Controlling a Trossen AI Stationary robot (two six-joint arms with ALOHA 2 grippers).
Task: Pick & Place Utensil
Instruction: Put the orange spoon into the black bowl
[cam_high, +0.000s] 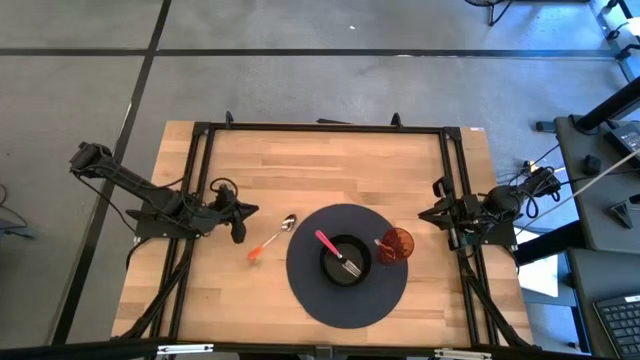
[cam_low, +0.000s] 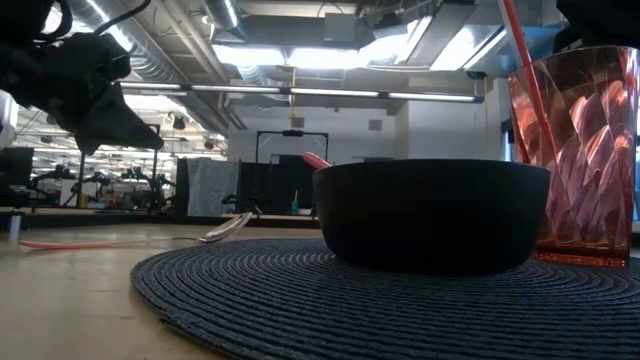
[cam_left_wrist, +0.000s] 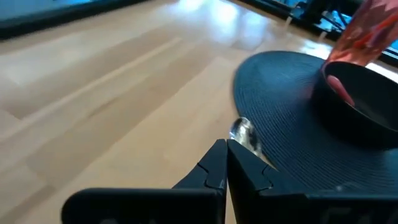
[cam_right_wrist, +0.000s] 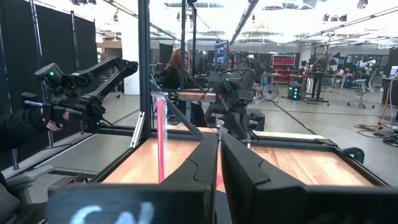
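While we look straight down in the high view, our left claw (cam_high: 238, 222) hangs at the left-centre of the frame over the wooden table (cam_high: 330, 160), its fingers drawn together on nothing. Just right of it lies the spoon (cam_high: 273, 239), orange handle toward the lower left, metal bowl at the edge of the round dark placemat (cam_high: 346, 297). On the mat sits a black bowl (cam_high: 345, 261) with a pink-handled fork (cam_high: 336, 252) in it, and a red tumbler (cam_high: 397, 244) stands just right of the bowl with a straw inside. Our right claw (cam_high: 428, 214) waits at the right edge of the table, also closed and empty.

From table height in the low view, the left claw (cam_low: 95, 100) hovers in the upper left above the spoon (cam_low: 150, 238), which lies flat on the table at mid-left. The bowl (cam_low: 430, 215) fills the centre and the tumbler (cam_low: 577, 150) rises at the right.

In the left wrist view, the left claw (cam_left_wrist: 225, 163) shows its tips touching, with the spoon's metal end (cam_left_wrist: 244, 132) just beyond them beside the mat (cam_left_wrist: 280, 118).

In the right wrist view, the right claw (cam_right_wrist: 219, 155) is shut, and the left arm (cam_right_wrist: 233, 93) stands across the table.
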